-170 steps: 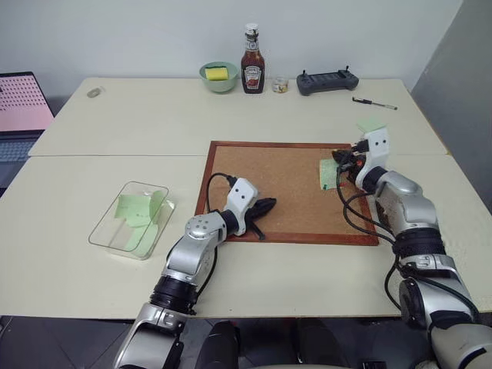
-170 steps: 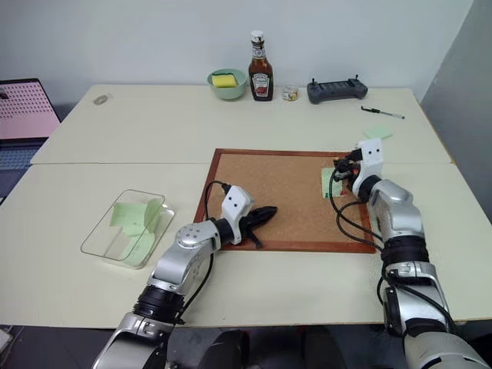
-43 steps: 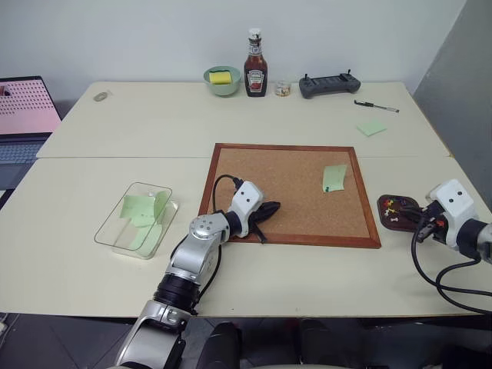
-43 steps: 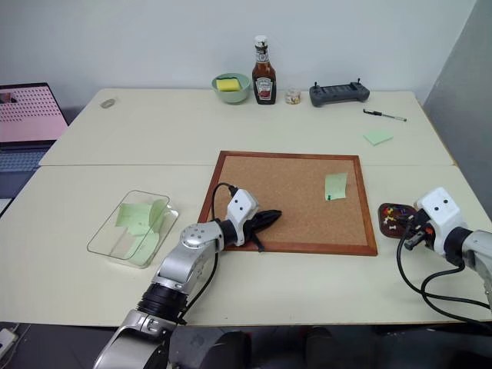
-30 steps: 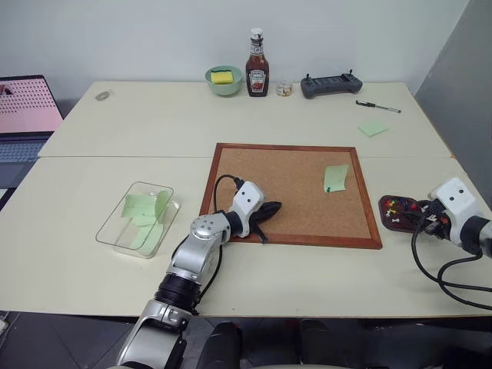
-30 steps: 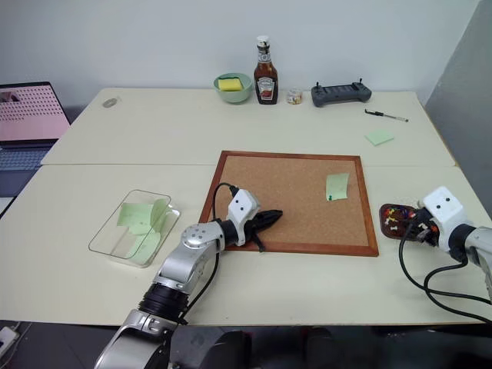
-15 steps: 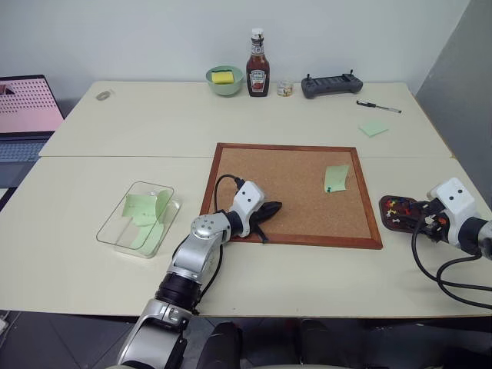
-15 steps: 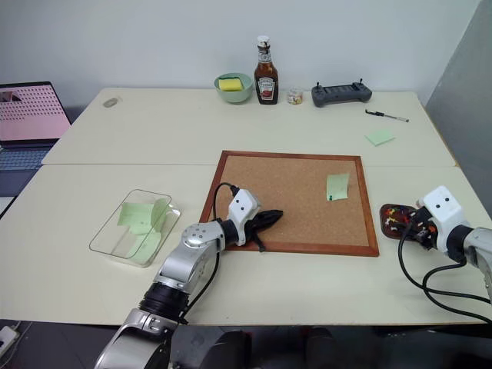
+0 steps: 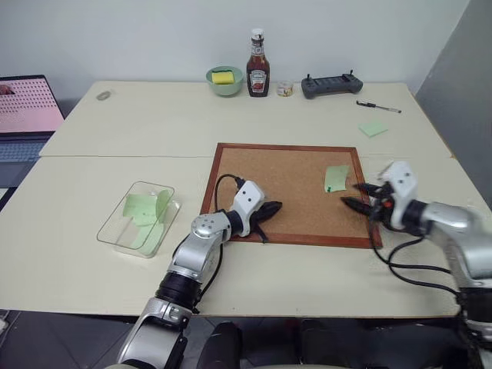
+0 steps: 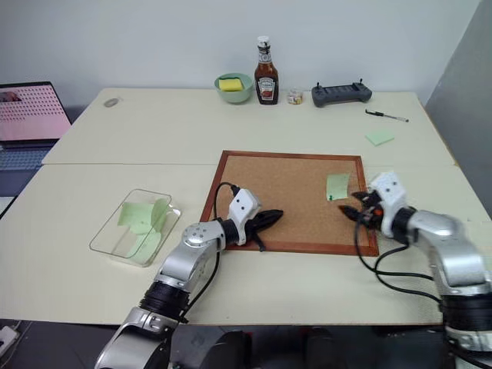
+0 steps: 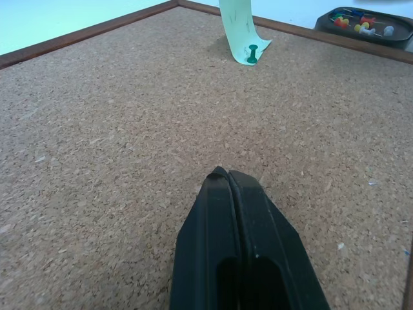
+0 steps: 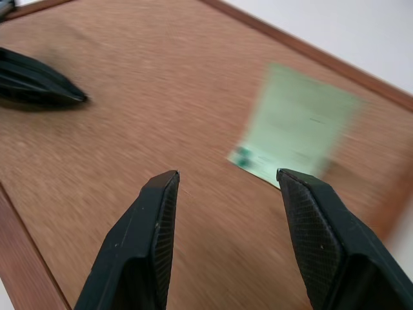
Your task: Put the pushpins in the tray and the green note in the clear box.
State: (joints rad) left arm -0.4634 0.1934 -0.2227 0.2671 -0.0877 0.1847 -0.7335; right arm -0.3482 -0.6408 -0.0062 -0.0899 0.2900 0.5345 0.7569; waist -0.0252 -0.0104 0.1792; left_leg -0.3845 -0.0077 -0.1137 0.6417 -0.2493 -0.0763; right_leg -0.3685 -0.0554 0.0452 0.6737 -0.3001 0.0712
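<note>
1. Currently the right gripper (image 9: 360,195) hovers over the right edge of the corkboard (image 9: 292,192), fingers (image 12: 150,239) spread apart and empty, aimed at the green note (image 9: 336,178).
2. Green note lies on the corkboard near its right frame, pinned at its lower corner by a green pushpin (image 11: 252,56); the paper curls up slightly.
3. Left gripper (image 9: 268,207) rests low on the corkboard near its lower-left part, fingers (image 11: 242,258) pressed tight together, nothing between them.
4. Tray (image 11: 361,18) sits on the desk (image 9: 154,123) just past the corkboard's right frame, seen from the left wrist; several pushpins (image 11: 359,24) in yellow, red and green lie inside it.
5. Clear box (image 9: 138,219) stands on the desk left of the corkboard, well apart from both grippers, with a few green papers (image 9: 142,209) already inside.
6. Another green paper (image 9: 373,128) lies loose on the desk far right, near a pen (image 9: 378,107).
7. Along the far desk edge: green bowl (image 9: 223,79), ketchup bottle (image 9: 257,54), small jar (image 9: 284,88), black controller (image 9: 329,84).
8. Laptop (image 9: 27,108) sits at the far left.
</note>
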